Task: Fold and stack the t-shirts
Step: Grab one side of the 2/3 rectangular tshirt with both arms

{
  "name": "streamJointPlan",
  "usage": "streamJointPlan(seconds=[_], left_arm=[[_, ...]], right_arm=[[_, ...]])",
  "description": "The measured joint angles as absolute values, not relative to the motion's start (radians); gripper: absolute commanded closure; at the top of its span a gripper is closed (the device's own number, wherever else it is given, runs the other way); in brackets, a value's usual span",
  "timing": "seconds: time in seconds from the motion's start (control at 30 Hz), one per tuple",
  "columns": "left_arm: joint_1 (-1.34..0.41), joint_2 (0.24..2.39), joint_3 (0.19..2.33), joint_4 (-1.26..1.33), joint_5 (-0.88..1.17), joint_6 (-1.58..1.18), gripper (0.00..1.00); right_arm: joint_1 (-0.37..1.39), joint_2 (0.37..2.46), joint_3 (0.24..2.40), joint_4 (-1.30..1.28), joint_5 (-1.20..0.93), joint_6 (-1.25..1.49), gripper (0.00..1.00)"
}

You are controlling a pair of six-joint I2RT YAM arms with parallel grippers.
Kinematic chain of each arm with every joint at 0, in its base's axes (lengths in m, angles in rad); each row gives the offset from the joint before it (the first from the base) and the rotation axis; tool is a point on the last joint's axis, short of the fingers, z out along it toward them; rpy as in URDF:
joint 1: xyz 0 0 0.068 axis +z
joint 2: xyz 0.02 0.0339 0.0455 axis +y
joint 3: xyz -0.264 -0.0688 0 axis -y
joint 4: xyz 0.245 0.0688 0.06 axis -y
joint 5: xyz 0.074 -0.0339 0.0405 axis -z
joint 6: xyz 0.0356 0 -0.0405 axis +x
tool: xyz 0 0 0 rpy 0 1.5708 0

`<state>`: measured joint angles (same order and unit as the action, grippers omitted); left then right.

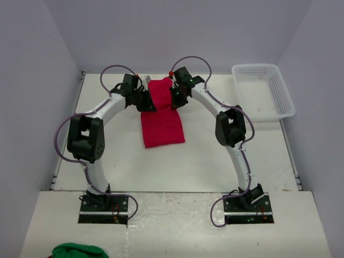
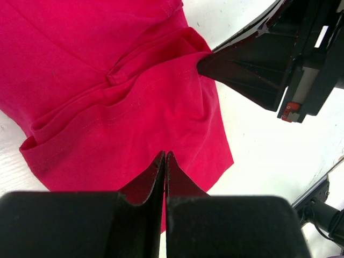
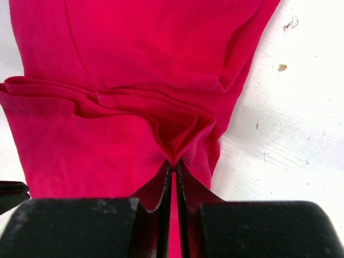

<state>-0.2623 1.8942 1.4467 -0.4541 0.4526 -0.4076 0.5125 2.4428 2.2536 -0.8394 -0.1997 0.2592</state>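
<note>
One red t-shirt [image 1: 161,121] lies folded into a long strip in the middle of the white table [image 1: 215,161]. Its middle is bunched between the two grippers. My left gripper [image 1: 146,102] is at the strip's left edge. In the left wrist view it [image 2: 165,155] is shut, with red cloth [image 2: 107,118] below its tips and none between the fingers. My right gripper [image 1: 175,98] is at the right edge. In the right wrist view it [image 3: 173,162] is shut on a pinched fold of the shirt [image 3: 118,140]. The right gripper's finger also shows in the left wrist view [image 2: 252,64], gripping the cloth.
A white plastic mesh basket [image 1: 263,91] stands at the back right of the table. A green cloth lump [image 1: 75,250] lies on the near ledge at the bottom left. Grey walls close in the table on three sides.
</note>
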Motion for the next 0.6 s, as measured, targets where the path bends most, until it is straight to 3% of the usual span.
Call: streamJointPlan(seconds=[0.6], left_arm=[[-0.263,1.897,1.44,-0.452,0.442,-0.401,1.0]], right_arm=[[0.515,2.447,2.264,-0.792,-0.184,0.248,0.93]])
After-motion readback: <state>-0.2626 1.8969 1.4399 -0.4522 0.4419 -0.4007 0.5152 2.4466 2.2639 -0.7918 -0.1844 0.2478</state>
